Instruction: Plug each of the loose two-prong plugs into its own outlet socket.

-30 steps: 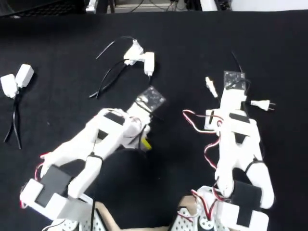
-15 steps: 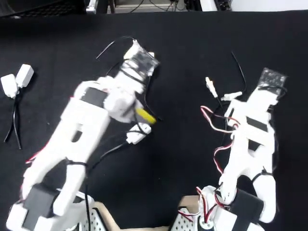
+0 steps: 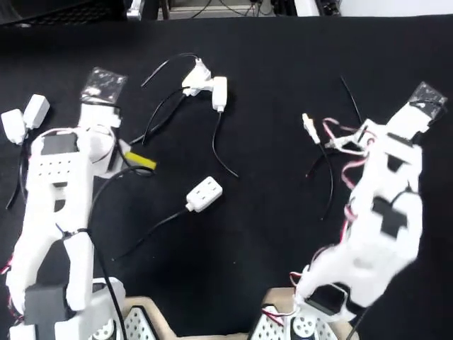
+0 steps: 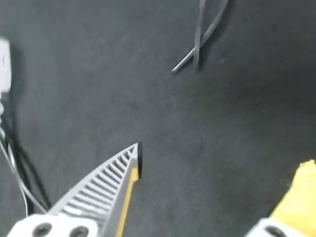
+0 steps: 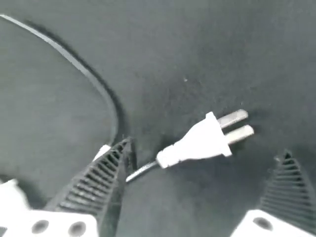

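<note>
Even overhead light, moderately bright; matte black table [image 3: 283,64] soaks it up; soft shadow beside plug [image 5: 197,142].

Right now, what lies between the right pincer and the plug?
Nothing but bare cloth. In the right wrist view, the plug lies within the open right pincer, its body touching neither side.

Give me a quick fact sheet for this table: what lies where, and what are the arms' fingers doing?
Surface: black cloth
Left arm's fingers: open, over bare cloth
Right arm's fingers: open, either side of a two-prong plug
Plug state: flat on the cloth, not gripped
Outlet socket: mid-table, alone, no plug in it
Far white pair: cabled pieces close together, joined or not unclear
Left white pair: likewise
</note>
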### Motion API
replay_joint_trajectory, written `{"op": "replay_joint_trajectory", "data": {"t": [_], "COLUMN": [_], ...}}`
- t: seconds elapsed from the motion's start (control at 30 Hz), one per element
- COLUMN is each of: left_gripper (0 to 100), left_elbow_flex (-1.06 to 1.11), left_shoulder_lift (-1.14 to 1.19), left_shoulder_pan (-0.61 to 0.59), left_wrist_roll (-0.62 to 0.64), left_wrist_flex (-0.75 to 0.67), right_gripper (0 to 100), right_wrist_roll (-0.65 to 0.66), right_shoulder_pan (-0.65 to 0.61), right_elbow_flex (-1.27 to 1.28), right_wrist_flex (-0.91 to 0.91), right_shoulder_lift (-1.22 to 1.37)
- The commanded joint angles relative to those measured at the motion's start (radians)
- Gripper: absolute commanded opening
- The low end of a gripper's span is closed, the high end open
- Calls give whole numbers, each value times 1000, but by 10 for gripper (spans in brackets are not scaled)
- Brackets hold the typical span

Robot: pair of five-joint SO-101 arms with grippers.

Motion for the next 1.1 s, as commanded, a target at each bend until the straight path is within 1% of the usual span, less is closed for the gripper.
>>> {"op": "replay_joint_trajectory", "data": {"t": [0.0,0.07,0.23,0.3,0.33,0.43,0.53,0.67,0.77,0.9,1.03,1.07], "left_gripper": [457,457,457,457,457,457,457,457,457,457,457,457], "left_elbow_flex": [-1,-1,5,22,27,39,62,136,205,306,369,381], "left_shoulder_lift": [-35,-35,-35,-35,-35,-35,-35,-35,-35,-35,-35,-35], "left_shoulder_pan": [-28,-28,-25,-25,-28,-33,-41,-30,-41,-42,-42,-42], "left_wrist_roll": [-11,-11,-9,-9,-9,-9,-6,-8,-6,-6,0,21], "left_wrist_flex": [3,3,9,5,5,8,5,-3,-86,-192,-232,-233], "right_gripper": [393,328,96,21,11,28,28,28,11,13,13,13], "right_wrist_roll": [-12,-12,-14,-14,-14,-14,-6,-5,-5,-5,-5,-5], "right_shoulder_pan": [18,20,34,31,29,26,11,-3,-55,-153,-239,-261], "right_elbow_flex": [-424,-639,-1199,-1423,-1535,-1836,-1816,-1831,-1831,-1830,-1825,-1825], "right_wrist_flex": [272,437,781,901,951,1063,1040,1083,1126,1177,1183,1183], "right_shoulder_lift": [242,384,705,814,865,1009,1004,909,799,651,564,552]}}
